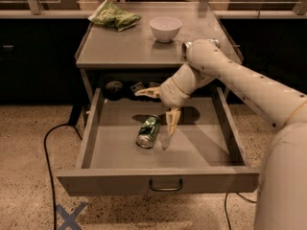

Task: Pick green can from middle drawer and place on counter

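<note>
Inside the middle drawer (204, 150), the green can (148, 132) lies at 7 o'clock of the wide-spread tool (154, 114), its long axis running 1-to-7.

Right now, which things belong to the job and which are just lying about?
Job: green can, lying in the middle drawer; counter; end effector, open, over the drawer beside the can.
Lying about: white bowl and green bag on the counter; cable and blue tape cross on the floor.
</note>
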{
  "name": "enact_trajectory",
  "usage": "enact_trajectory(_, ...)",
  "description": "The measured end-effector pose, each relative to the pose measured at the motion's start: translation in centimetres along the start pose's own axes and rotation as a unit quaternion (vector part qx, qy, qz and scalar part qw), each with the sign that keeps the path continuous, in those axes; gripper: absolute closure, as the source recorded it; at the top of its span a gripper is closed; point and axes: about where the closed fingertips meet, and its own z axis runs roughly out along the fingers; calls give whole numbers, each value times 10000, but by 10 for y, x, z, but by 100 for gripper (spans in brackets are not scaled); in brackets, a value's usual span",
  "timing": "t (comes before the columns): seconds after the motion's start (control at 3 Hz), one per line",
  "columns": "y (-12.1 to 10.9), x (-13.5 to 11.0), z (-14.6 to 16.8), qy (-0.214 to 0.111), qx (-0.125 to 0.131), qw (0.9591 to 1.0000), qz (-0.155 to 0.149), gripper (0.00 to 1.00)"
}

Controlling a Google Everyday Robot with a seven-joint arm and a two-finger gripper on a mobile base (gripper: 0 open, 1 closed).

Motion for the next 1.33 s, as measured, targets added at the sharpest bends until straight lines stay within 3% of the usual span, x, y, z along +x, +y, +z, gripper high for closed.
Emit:
enact_trajectory(0.33, -14, 11, 27, -192, -93, 9997, -125, 0)
enact_trajectory(0.67, -11, 19, 49, -204, -140, 9997, -49, 0)
enact_trajectory(1.33, 18, 6, 84, -153, -319, 9991, 252, 0)
